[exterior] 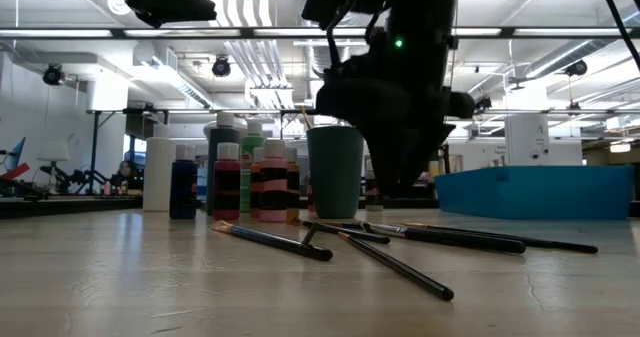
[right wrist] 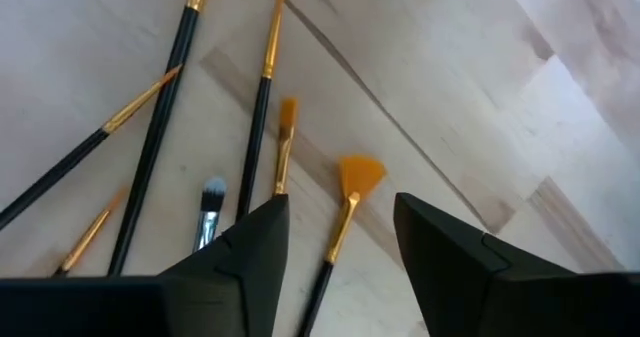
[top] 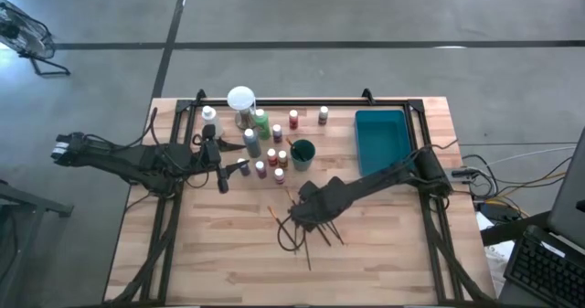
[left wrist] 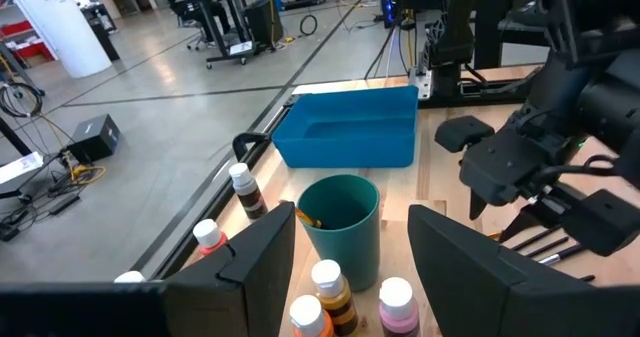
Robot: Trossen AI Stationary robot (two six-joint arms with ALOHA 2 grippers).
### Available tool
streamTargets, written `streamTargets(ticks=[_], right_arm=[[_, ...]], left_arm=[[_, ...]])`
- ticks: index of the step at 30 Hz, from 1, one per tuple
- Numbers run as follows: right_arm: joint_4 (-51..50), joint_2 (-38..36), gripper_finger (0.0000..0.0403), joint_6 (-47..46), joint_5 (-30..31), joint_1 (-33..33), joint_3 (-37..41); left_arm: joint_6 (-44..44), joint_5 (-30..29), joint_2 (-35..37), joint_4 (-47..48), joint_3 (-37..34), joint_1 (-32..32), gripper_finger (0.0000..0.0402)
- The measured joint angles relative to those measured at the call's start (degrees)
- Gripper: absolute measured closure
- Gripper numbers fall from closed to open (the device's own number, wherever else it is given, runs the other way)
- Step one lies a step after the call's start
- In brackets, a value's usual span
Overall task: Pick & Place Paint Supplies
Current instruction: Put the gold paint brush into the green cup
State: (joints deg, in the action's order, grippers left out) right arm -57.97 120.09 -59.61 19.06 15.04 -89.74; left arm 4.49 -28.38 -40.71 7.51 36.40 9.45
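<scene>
— What do the paint supplies look like from where you stand?

— Small white-capped paint bottles [top: 271,153] cluster beside a teal cup [top: 303,153] near the table's back middle; red, maroon, green and grey ones, with banded labels I cannot read. The brushes [right wrist: 262,97] lie scattered flat on the pale wood planks nearer the front: thin black handles, gold ferrules, one with an orange fan tip [right wrist: 360,172], one with a bluish-white tuft [right wrist: 212,189].

— And the arms?

— The right gripper [right wrist: 335,239] hangs low just over the brushes, fingers spread, the fan brush's handle running between them; nothing pinched that I can see. The left gripper [left wrist: 350,252] sits by the bottles, fingers parted, empty, facing the cup, which has a brush [left wrist: 308,217] standing inside.

— Anything else?

— A rectangular teal tray [top: 380,139] at the back right, smooth plastic.
</scene>
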Motion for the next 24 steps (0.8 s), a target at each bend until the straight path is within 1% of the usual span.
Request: streamTargets(ticks=[4,10,14,24], right_arm=[[1.81,0.02,0.0229,0.0,-1.08,-0.68,2.2],[2.38,0.04,0.021,0.66,-1.4,-1.37,2.63],[4.92,0.04,0.0202,1.58,-1.66,-1.7,3.44],[9.85,-0.26,0.0219,1.64,-3.89,-3.02,7.88]], left_arm=[[0.02,0.0,0.0,0.0,0.0,0.0,0.02],[0.02,0.0,0.0,0.01,0.0,0.0,0.02],[0.02,0.0,0.0,0.02,0.0,0.0,0.02],[0.02,0.0,0.0,0.01,0.0,0.0,0.02]])
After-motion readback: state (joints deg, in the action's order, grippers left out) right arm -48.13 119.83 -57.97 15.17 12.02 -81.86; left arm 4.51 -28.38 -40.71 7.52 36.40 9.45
